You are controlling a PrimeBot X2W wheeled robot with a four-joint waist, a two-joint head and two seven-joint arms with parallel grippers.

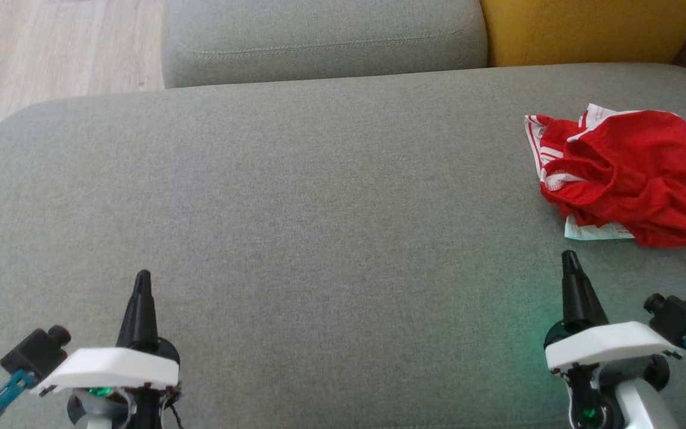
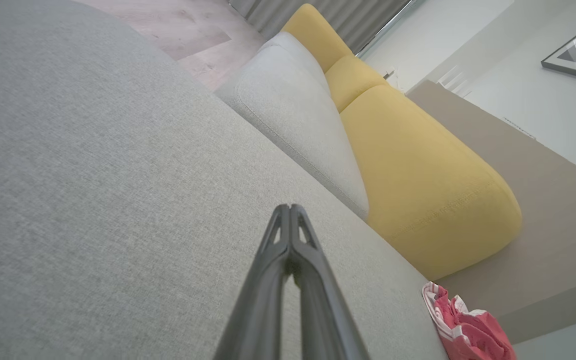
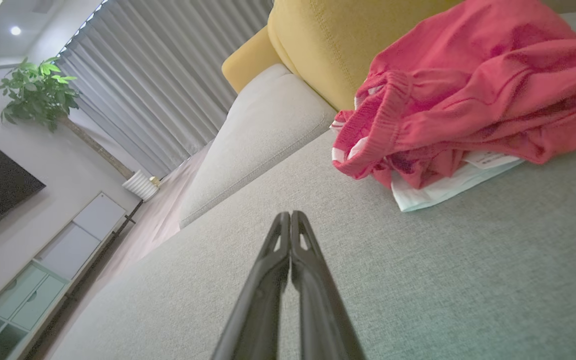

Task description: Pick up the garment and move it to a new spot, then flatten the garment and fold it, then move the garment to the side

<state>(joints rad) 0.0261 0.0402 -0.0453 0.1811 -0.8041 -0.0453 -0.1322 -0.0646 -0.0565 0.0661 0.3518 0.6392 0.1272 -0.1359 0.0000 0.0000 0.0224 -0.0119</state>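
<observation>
Red garment (image 1: 623, 173), crumpled, far right of grey sofa seat (image 1: 319, 208). Right gripper (image 1: 569, 257) near it, left gripper (image 1: 142, 275) well apart; both closed, empty. Likely risk: pinching one loose layer, so it drags bunched.

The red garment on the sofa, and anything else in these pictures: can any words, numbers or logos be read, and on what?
Nothing can be read in any view.
White tag sticking out from under the red garment: faint print, too small and blurred to read.
Red garment: crumpled; no lettering or number shows on its visible folds.
Beige wall behind the sofa: a thin dark line of marks, too small to tell whether it is text.
</observation>
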